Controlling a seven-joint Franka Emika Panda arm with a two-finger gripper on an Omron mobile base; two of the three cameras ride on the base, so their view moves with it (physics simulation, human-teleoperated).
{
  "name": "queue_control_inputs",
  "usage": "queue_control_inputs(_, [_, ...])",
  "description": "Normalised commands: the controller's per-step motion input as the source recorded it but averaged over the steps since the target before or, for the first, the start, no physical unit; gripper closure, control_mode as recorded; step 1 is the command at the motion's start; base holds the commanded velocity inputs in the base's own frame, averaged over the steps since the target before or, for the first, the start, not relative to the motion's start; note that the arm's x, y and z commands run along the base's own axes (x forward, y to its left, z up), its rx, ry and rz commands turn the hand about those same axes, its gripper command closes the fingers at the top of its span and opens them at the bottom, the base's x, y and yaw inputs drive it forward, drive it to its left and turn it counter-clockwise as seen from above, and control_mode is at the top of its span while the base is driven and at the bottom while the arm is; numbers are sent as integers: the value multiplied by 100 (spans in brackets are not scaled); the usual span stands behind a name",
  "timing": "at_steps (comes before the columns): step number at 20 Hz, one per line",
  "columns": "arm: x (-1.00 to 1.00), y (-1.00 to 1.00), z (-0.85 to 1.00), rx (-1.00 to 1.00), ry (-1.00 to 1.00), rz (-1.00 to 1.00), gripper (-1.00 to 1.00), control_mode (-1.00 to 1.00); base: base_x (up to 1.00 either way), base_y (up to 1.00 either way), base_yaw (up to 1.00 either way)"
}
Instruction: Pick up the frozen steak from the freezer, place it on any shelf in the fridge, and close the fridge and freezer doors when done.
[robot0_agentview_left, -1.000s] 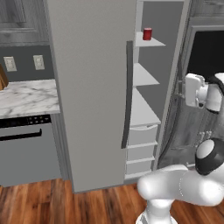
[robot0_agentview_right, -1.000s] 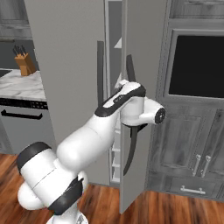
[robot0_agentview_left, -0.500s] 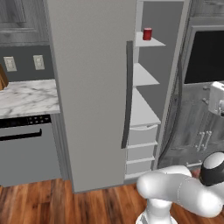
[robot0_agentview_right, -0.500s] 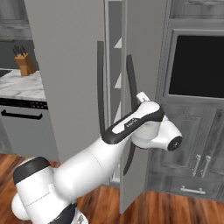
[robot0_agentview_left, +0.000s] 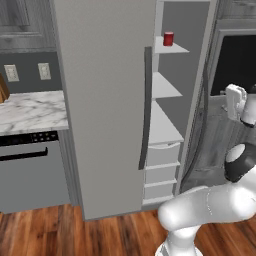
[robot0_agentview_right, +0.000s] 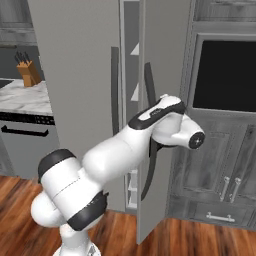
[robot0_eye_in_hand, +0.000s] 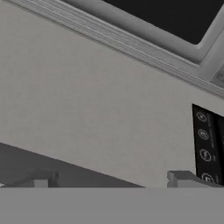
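Observation:
The freezer (robot0_agentview_left: 172, 100) stands open, showing grey shelves and drawers; the frozen steak is out of view. Its narrow door (robot0_agentview_right: 165, 50) is swung partway out, dark handle (robot0_agentview_right: 150, 145) facing the room. The wide fridge door (robot0_agentview_left: 100, 100) is shut, so the fridge's shelf is hidden. My hand (robot0_agentview_left: 234, 100) sits on the outer side of the freezer door. In the hand view my gripper (robot0_eye_in_hand: 111, 179) faces that flat grey door face close up, beside its dark panel (robot0_eye_in_hand: 208, 148). The fingertips (robot0_eye_in_hand: 41, 177) are spread wide, open with nothing between them.
A red can (robot0_agentview_left: 168, 38) stands on the freezer's top shelf. To the right is a wall oven with a dark window (robot0_agentview_right: 225, 75) over cabinet doors (robot0_agentview_right: 225, 187). A marble counter (robot0_agentview_left: 30, 112) with a knife block (robot0_agentview_right: 29, 75) lies left, above a grey appliance front (robot0_agentview_left: 30, 170).
The arm has swung right and outward, carrying the hand round to the outer side of the freezer door. The doors and the can have not moved.

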Motion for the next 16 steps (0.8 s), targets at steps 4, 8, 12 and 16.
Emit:
queue_control_inputs(4, [93, 8, 0, 0, 15, 4, -100, -100, 0, 0, 0])
queue_control_inputs(8, [67, 54, 0, 0, 13, 13, -100, -100, 0, 0, 0])
queue_control_inputs(12, [28, 87, 1, 3, 10, 19, -100, -100, 0, 0, 0])
queue_control_inputs(16, [17, 100, 5, 9, 7, 21, -100, -100, 0, 0, 0])
